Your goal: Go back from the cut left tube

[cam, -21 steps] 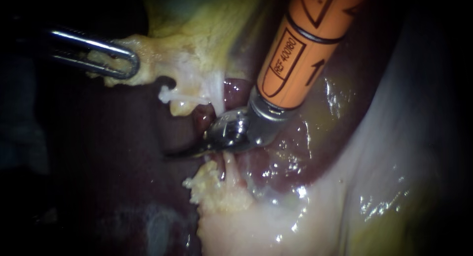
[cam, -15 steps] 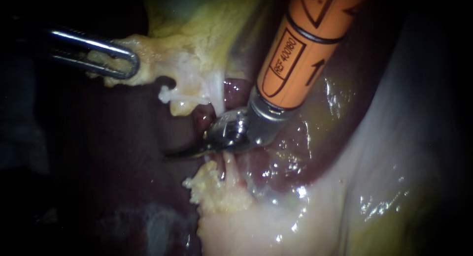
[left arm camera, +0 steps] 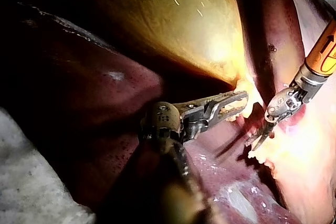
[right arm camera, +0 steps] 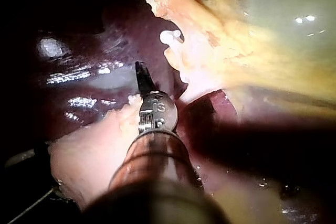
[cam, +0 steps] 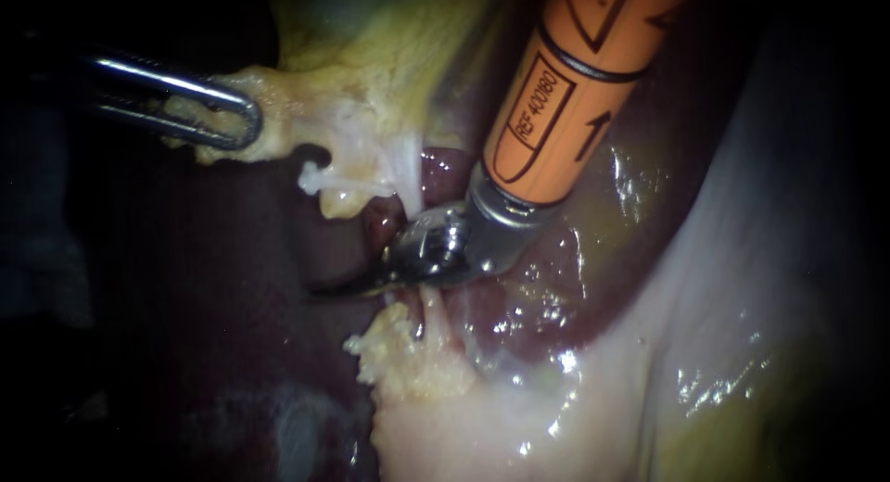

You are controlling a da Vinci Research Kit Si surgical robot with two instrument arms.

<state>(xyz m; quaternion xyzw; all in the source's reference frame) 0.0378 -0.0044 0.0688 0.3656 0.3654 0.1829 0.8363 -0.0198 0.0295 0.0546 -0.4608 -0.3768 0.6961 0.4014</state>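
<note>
Left instrument (cam: 248, 120) clamps the yellow tissue (cam: 311, 111), upper left; right instrument (cam: 336, 290) (closed together, gripping nothing) sits mid-frame.

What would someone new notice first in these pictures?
The right instrument, bright orange in the shaft, slants in from the endoscope view's upper right, its dark tip near a white cut tube end. At the left, the left instrument clamps pale yellow tissue; the golden gallbladder looms beyond it in the left wrist view.

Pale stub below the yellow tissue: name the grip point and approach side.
Probably the stub just behind its knobbed end, from the endoscope view's left: that end juts free over the liver, while its root merges into the yellow tissue.
</note>
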